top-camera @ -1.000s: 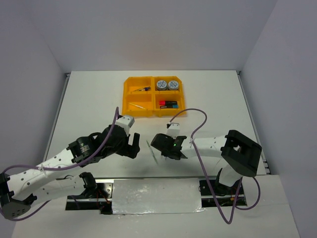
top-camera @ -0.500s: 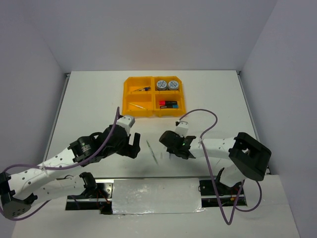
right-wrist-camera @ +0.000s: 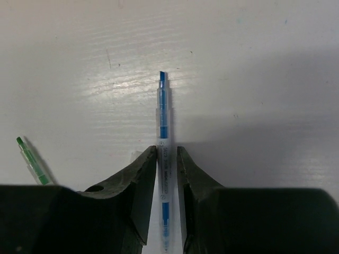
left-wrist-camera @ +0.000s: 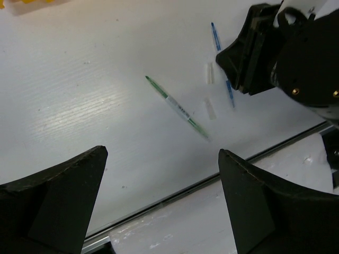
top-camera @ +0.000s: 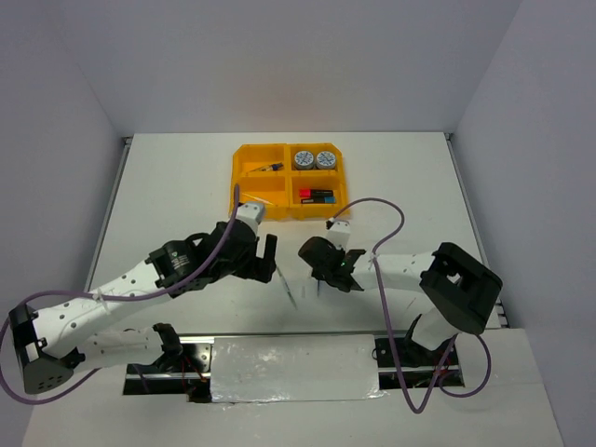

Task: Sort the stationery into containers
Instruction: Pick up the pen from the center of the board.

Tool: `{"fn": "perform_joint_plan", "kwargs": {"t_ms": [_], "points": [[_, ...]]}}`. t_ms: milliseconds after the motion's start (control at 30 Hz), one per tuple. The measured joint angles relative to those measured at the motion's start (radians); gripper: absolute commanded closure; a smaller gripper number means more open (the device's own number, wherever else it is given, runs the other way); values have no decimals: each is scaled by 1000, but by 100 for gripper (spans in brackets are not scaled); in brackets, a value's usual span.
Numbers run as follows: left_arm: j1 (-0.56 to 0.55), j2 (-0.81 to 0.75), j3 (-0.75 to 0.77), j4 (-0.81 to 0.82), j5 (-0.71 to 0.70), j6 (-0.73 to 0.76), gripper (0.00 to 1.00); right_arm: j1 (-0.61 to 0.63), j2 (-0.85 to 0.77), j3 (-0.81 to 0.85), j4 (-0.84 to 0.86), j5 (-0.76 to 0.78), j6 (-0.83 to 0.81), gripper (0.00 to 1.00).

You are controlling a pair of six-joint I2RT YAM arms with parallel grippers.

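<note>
The orange-yellow tray [top-camera: 239,182] stands at the back with two tape rolls [top-camera: 315,159], highlighters [top-camera: 317,196] and thin pens [top-camera: 269,168] in its compartments. A blue pen [right-wrist-camera: 163,116] lies on the table between the fingers of my right gripper [right-wrist-camera: 166,149], which are closed in against it. The right gripper also shows in the top view [top-camera: 321,270]. A green pen [left-wrist-camera: 177,108] lies to its left, also visible in the top view [top-camera: 287,285]. My left gripper [left-wrist-camera: 162,152] is open and empty, above the table just left of the green pen [top-camera: 268,261].
Two small white caps [left-wrist-camera: 210,73] lie on the table between the green and blue pens. The table's front edge rail [left-wrist-camera: 212,177] runs just in front of the pens. Grey walls close in on both sides.
My left gripper has moved up and right toward the green pen. My right gripper has shifted slightly toward the tray over the blue pen and its fingers now stand around it.
</note>
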Motion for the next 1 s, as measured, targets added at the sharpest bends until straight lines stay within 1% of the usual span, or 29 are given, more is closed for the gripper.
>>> {"fn": "perform_joint_plan", "kwargs": {"t_ms": [33, 67, 100, 300, 367, 433, 567, 700, 733, 767, 833, 900, 1000], "points": [[0, 19, 21, 2, -9, -8, 1, -8, 0, -3, 10, -8, -7, 87], [0, 35, 37, 3, -17, -19, 1, -13, -1, -7, 18, -13, -18, 97], [0, 50, 48, 7, -24, -24, 1, -21, -2, -12, 25, -20, -22, 100], [0, 130, 56, 31, -41, -48, 1, -34, -30, -38, 50, -50, -26, 100], [0, 176, 58, 53, -34, -48, 1, -38, -58, -52, 34, -68, -31, 100], [0, 224, 62, 73, -23, -48, 1, -41, -105, -69, -14, -83, -40, 100], [0, 335, 66, 134, 16, -47, 1, -44, -283, -96, -219, -82, -52, 100], [-1, 462, 93, 174, 46, -45, 8, -46, -546, -68, -425, -39, -57, 99], [-3, 494, 108, 179, 48, -45, 11, -47, -603, -53, -461, -30, -61, 99], [-6, 529, 128, 185, 50, -45, 18, -47, -651, -42, -491, -23, -64, 99], [-15, 588, 166, 196, 51, -42, 23, -47, -745, -24, -544, -11, -72, 99], [-31, 647, 212, 203, 51, -38, 29, -47, -811, -17, -589, -4, -76, 99], [-55, 719, 275, 214, 52, -15, 29, -47, -869, -17, -628, -19, -90, 99]]}}
